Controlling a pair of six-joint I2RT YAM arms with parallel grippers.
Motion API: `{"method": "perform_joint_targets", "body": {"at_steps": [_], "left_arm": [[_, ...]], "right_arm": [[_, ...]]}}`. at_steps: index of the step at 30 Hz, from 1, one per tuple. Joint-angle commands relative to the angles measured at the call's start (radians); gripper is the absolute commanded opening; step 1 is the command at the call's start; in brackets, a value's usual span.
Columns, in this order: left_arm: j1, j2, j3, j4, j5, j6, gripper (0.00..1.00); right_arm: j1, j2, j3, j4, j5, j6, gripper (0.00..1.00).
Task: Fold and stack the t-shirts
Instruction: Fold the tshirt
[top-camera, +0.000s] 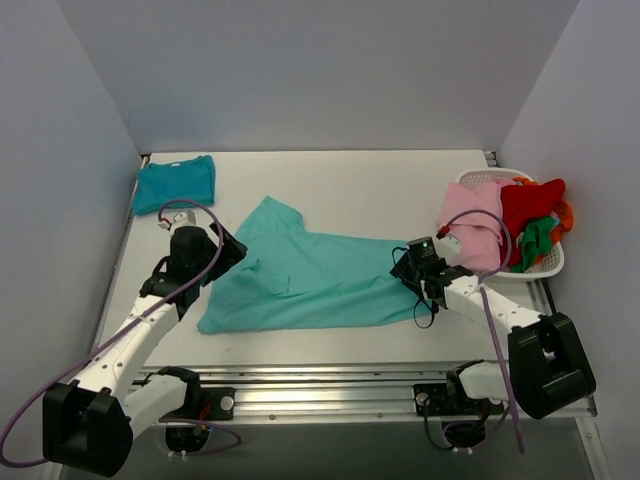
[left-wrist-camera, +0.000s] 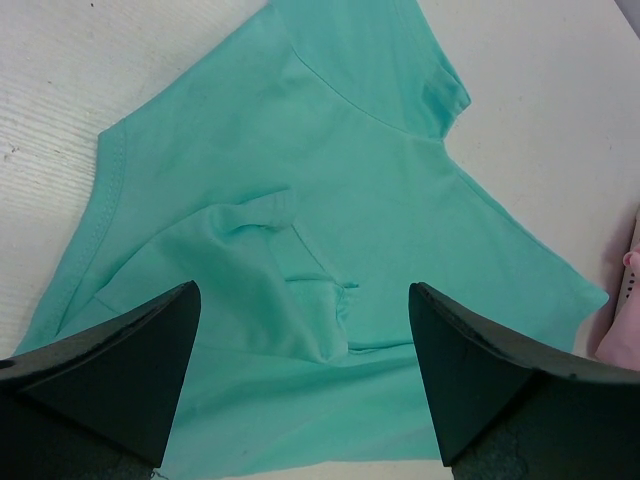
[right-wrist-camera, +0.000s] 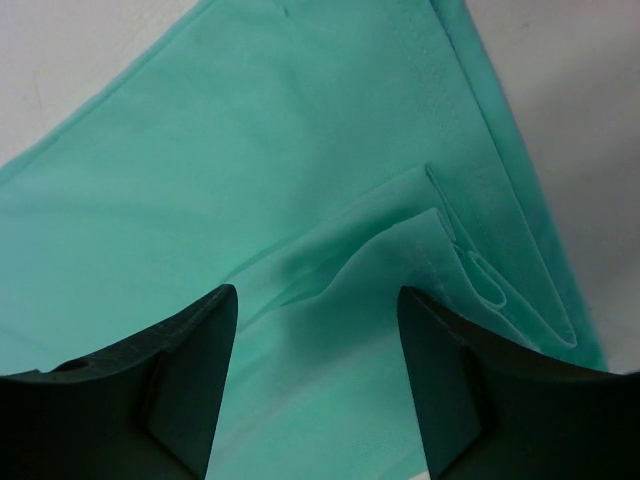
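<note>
A light turquoise t-shirt (top-camera: 310, 275) lies spread and wrinkled in the middle of the table. It also shows in the left wrist view (left-wrist-camera: 300, 210) and in the right wrist view (right-wrist-camera: 270, 170). A darker teal-blue t-shirt (top-camera: 175, 183) lies folded at the far left corner. My left gripper (top-camera: 228, 252) is open over the shirt's left edge, its fingers (left-wrist-camera: 110, 370) wide apart above a wrinkle. My right gripper (top-camera: 408, 268) is open over the shirt's right edge, its fingers (right-wrist-camera: 150, 390) either side of a folded hem.
A white basket (top-camera: 545, 262) at the right edge holds pink (top-camera: 472, 220), red (top-camera: 528, 205), green and orange garments. Grey walls close in the table on three sides. A metal rail (top-camera: 330, 385) runs along the near edge.
</note>
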Motion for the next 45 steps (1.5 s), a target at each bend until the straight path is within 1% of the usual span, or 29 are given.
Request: {"method": "perform_joint_targets", "body": {"at_steps": [1,3,4,6,7,9,12,16,19,24,32,43,45], "left_arm": [[0.016,-0.018,-0.001,0.046,0.028,0.023,0.94],[0.027,-0.027,-0.004,0.035,0.031,0.027,0.94],[0.029,-0.033,-0.008,0.035,0.028,0.027,0.94],[0.039,-0.052,-0.024,0.036,0.029,0.025,0.94],[0.044,-0.058,-0.028,0.036,0.031,0.025,0.94],[0.050,-0.066,-0.036,0.041,0.031,0.023,0.94],[0.053,-0.063,-0.036,0.042,0.037,0.025,0.94],[0.056,-0.063,-0.033,0.036,0.037,0.030,0.94],[0.059,-0.063,-0.039,0.047,0.040,0.028,0.94],[0.067,-0.056,-0.038,0.053,0.051,0.028,0.94],[0.076,-0.053,-0.041,0.062,0.063,0.031,0.94],[0.090,-0.032,-0.045,0.085,0.072,0.034,0.94],[0.093,-0.021,-0.044,0.090,0.081,0.034,0.94]], "right_arm": [[0.001,0.001,-0.021,-0.006,-0.035,0.005,0.54],[0.002,-0.010,-0.041,-0.011,-0.053,0.006,0.45],[0.002,-0.020,-0.049,-0.012,-0.059,0.006,0.32],[0.002,-0.031,-0.061,-0.022,-0.065,0.005,0.21],[0.002,-0.037,-0.063,-0.026,-0.068,0.002,0.08],[0.002,-0.048,-0.064,-0.042,-0.062,0.000,0.00],[0.004,-0.072,-0.064,-0.072,-0.058,-0.003,0.00],[0.030,-0.182,-0.066,-0.147,-0.052,0.017,0.00],[0.055,-0.264,-0.061,-0.216,-0.045,0.035,0.00],[0.070,-0.329,-0.052,-0.348,-0.041,0.040,0.00],[0.104,-0.454,-0.086,-0.497,-0.073,0.092,0.00],[0.128,-0.635,-0.024,-0.793,-0.121,0.132,0.00],[0.130,-0.666,-0.017,-0.815,-0.133,0.127,0.00]]}}
